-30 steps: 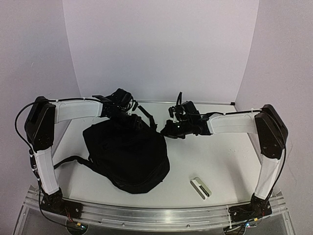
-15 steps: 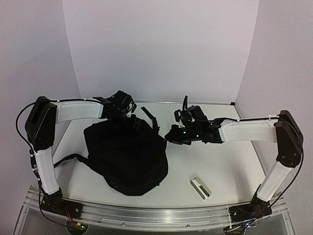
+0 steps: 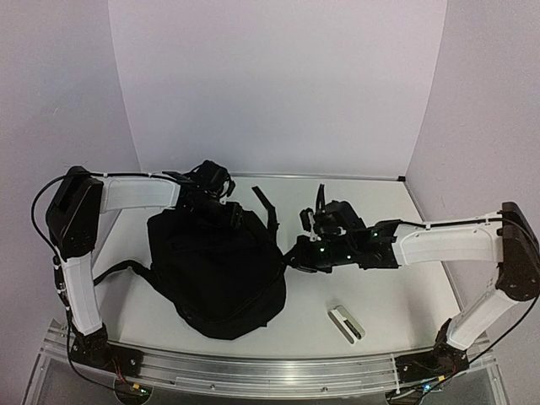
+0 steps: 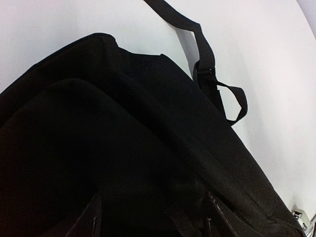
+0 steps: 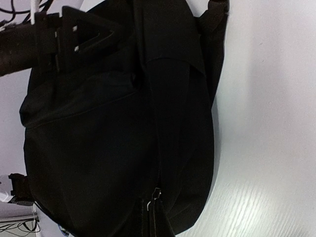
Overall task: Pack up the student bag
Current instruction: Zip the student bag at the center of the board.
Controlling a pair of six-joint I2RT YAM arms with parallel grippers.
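The student bag (image 3: pixel 215 274), a large black fabric backpack, lies in a slumped heap on the left half of the white table (image 3: pixel 396 287), one strap (image 3: pixel 263 201) trailing off its far side and another (image 3: pixel 114 274) off its left. The left gripper (image 3: pixel 221 202) sits at the bag's far top edge. In the left wrist view its fingers (image 4: pixel 91 219) are spread wide with black fabric filling the space between them, and it is unclear whether they press on it. The right gripper (image 3: pixel 291 256) reaches in from the right to touch the bag's right edge, jaws pressed together at the zipper line just by a small metal zipper pull (image 5: pixel 157 193). Whether they pinch that pull cannot be made out. A small white and silver object (image 3: pixel 346 323) lies on the table near the front, well apart from the bag.
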